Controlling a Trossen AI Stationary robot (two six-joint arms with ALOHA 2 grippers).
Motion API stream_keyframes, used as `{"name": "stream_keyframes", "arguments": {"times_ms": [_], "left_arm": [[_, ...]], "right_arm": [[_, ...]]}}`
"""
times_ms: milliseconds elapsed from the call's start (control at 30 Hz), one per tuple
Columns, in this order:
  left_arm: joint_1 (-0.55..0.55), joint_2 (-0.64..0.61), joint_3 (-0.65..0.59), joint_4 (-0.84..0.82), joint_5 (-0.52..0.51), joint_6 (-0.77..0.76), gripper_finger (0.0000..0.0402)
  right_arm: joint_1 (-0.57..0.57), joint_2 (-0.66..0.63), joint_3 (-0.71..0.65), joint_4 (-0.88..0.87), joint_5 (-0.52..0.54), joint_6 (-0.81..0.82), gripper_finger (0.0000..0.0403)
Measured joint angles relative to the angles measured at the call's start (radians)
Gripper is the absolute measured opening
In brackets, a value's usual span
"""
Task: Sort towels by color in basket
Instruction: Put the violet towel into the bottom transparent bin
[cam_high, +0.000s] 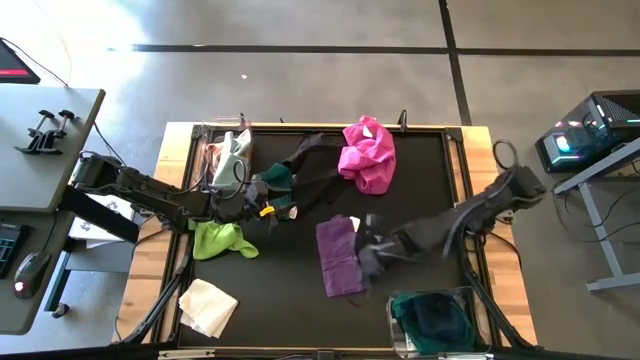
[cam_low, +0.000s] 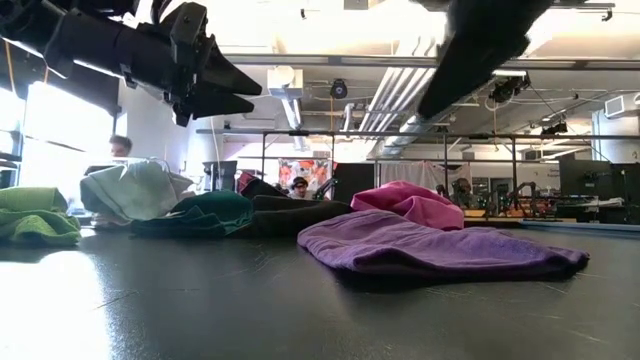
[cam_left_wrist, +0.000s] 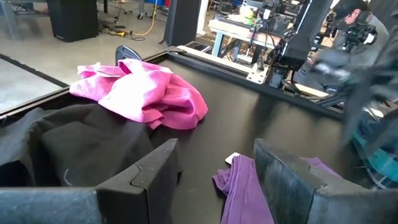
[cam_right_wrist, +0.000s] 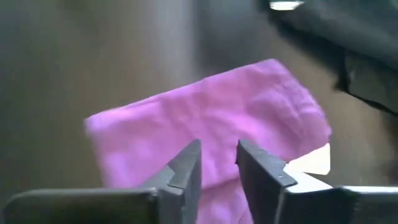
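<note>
Purple towel (cam_high: 339, 257) lies flat mid-table in the high view, long axis running near to far; the right gripper (cam_high: 366, 243) hovers beside it and the left gripper (cam_high: 262, 196) sits by the teal towel (cam_high: 279, 177). The left wrist view shows the left fingers (cam_left_wrist: 155, 177) wide apart, empty; the right wrist view shows the right fingers (cam_right_wrist: 185, 169) slightly apart above the purple cloth

mat front-centre: bare | obstacles: purple towel (cam_high: 338, 257), black towel (cam_high: 312, 165) mid-mat
</note>
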Motion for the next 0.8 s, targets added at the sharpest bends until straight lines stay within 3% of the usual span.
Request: {"name": "stream_keyframes", "arguments": {"times_ms": [267, 433, 600, 800], "left_arm": [[0.000, 0.000, 0.000, -0.018, 0.000, 0.000, 0.0195], [0.000, 0.000, 0.000, -0.032, 0.000, -0.005, 0.0195], [-0.001, 0.000, 0.000, -0.038, 0.000, -0.006, 0.0195], [-0.002, 0.000, 0.000, -0.049, 0.000, -0.008, 0.0195]], "right_arm": [[-0.126, 0.184, 0.000, 0.124, -0.056, -0.124, 0.0232], [-0.151, 0.311, 0.001, 0.150, -0.051, -0.175, 0.0259], [-0.172, 0.357, -0.003, 0.245, -0.173, -0.247, 0.0226], [-0.224, 0.344, -0.102, 0.361, -0.266, -0.277, 0.0114]]}}
